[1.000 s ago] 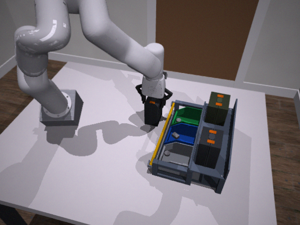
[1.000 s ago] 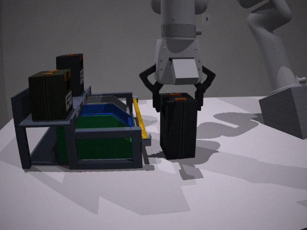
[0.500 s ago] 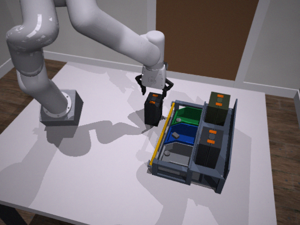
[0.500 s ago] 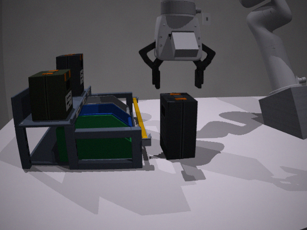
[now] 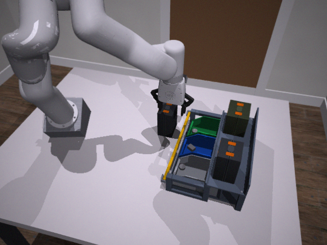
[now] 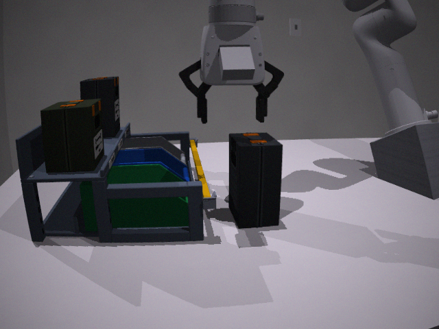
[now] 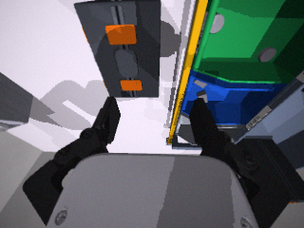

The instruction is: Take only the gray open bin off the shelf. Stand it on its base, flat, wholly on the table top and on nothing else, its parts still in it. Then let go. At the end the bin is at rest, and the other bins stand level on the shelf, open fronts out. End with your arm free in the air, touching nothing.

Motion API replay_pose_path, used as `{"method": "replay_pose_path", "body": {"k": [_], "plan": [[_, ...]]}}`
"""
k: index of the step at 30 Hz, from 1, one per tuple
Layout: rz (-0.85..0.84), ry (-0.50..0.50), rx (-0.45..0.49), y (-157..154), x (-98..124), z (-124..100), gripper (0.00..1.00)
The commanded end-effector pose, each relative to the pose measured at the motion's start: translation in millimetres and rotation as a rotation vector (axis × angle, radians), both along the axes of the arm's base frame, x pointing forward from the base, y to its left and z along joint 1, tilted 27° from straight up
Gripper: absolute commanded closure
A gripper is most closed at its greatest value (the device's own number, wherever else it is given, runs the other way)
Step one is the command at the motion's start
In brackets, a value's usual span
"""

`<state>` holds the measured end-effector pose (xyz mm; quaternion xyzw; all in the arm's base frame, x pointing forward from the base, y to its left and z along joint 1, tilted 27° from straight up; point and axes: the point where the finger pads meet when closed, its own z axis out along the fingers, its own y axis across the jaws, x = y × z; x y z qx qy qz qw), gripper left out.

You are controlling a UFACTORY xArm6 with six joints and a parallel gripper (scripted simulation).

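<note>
The gray open bin (image 5: 193,168) (image 6: 149,142) sits in the near end of the shelf (image 5: 188,180) (image 6: 152,191) in the top view, with a round gray part inside. The blue bin (image 5: 204,142) (image 6: 141,155) (image 7: 228,100) is beside it, and the green bin (image 5: 207,123) (image 6: 149,212) (image 7: 247,33) is at the other end; both hold parts. All three stand in the shelf behind a yellow rail. My gripper (image 5: 170,109) (image 6: 232,120) (image 7: 154,106) is open and empty, pointing down above the table in front of the shelf, higher than the bins.
A black case (image 5: 166,123) (image 6: 255,184) (image 7: 142,62) stands upright on the table in front of the yellow rail (image 5: 176,147) (image 6: 198,162) (image 7: 191,57). A dark case (image 5: 227,168) (image 6: 102,92) and an olive case (image 5: 236,123) (image 6: 70,141) stand on the shelf's upper deck, behind the bins' open tops.
</note>
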<state>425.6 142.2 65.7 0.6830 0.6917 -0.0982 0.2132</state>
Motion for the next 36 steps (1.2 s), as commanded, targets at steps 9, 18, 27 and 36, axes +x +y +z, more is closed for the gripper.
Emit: {"method": "replay_pose_path", "body": {"k": [9, 18, 27, 36], "plan": [[0.001, -0.004, 0.002, -38, 32, 25, 0.0], [0.001, -0.004, 0.002, -38, 32, 25, 0.0], [0.001, -0.004, 0.002, -76, 61, 49, 0.0], [0.001, -0.004, 0.002, -74, 60, 48, 0.0]]}}
